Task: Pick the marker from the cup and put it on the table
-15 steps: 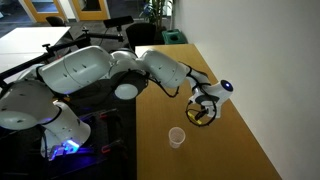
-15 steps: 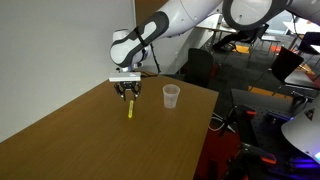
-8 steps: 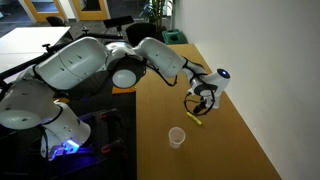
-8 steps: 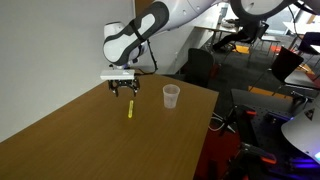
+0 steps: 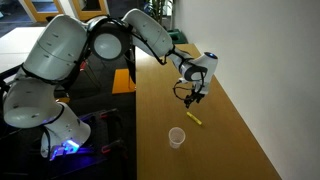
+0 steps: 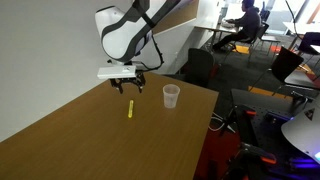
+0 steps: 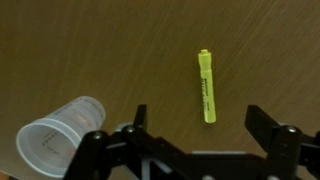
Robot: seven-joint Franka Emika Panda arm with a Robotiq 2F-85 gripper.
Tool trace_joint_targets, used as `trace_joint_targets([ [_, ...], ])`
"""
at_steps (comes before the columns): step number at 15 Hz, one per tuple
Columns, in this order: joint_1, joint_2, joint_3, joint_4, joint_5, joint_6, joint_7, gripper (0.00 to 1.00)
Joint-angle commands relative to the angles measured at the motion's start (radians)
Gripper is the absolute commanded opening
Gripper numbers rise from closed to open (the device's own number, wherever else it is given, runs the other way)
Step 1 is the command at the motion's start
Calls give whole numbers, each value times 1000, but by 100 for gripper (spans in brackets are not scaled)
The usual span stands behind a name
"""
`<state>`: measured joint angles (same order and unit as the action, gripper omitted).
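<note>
The yellow marker [image 7: 206, 86] lies flat on the tan wooden table [image 7: 80, 40], also visible as a small yellow stick in both exterior views [image 5: 197, 119] [image 6: 130, 109]. The small translucent cup [image 7: 58, 133] stands upright and empty beside it [image 5: 177, 137] [image 6: 171, 96]. My gripper [image 7: 201, 118] hangs open above the marker, its two dark fingers spread wide, nothing between them. In both exterior views the gripper [image 5: 193, 97] [image 6: 125, 86] is raised clear of the tabletop, a short way above the marker.
The table's dark edge [image 6: 205, 135] runs close to the cup. Chairs and desks [image 6: 195, 65] stand beyond the table. The robot's base with blue-lit equipment [image 5: 65, 140] sits beside the table.
The gripper opened fully, leaving the marker on the table, and rose away from it. The arm lifted and swung back; the cup stayed put.
</note>
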<state>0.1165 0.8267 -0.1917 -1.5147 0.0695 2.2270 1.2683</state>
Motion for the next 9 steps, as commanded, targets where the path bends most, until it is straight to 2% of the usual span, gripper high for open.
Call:
trace_joint_targets([
  [1,51,-168,-27,-228,-66,29,83,100],
  [5,57,-256,-22,-337,-123,28,144,100],
  [6,26,-175,5,-233,-110,-2,114,100],
  [9,23,-183,10,-245,-112,-2,116,100],
])
